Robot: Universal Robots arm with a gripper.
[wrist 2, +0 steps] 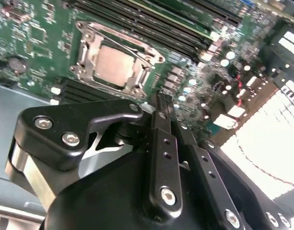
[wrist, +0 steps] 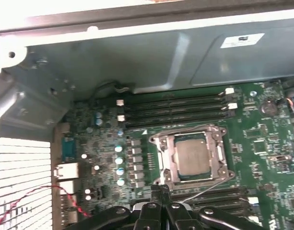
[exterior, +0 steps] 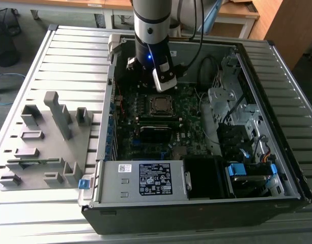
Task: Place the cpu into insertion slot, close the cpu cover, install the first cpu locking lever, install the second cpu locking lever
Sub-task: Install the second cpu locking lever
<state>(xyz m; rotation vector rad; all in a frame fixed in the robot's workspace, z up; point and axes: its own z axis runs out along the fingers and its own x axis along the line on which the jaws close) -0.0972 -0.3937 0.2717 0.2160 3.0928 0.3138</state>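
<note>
The cpu (wrist: 192, 155) is a dull silver square lying flat in the socket on the green motherboard (wrist: 262, 143). The cpu cover (wrist: 217, 158), a thin silvery frame, lies down around it. Both also appear in the second wrist view, the cpu (wrist 2: 111, 64) inside the cpu cover (wrist 2: 87, 50). A thin wire locking lever (wrist: 206, 190) juts out along one side of the socket; a locking lever (wrist 2: 132, 48) also crosses the frame's edge. My gripper (wrist: 160, 189) is shut with nothing between its black fingers (wrist 2: 162, 103), tips just off a socket corner. In the exterior view the arm (exterior: 151, 56) stands over the cpu (exterior: 160, 104).
Black memory slots (wrist: 178, 108) run along both sides of the socket. The open case has a grey metal wall (wrist: 137, 62) close behind, a power supply (exterior: 145, 179) at the front and drive bays (exterior: 232, 112) on the exterior view's right. A grey fixture tray (exterior: 44, 142) lies outside.
</note>
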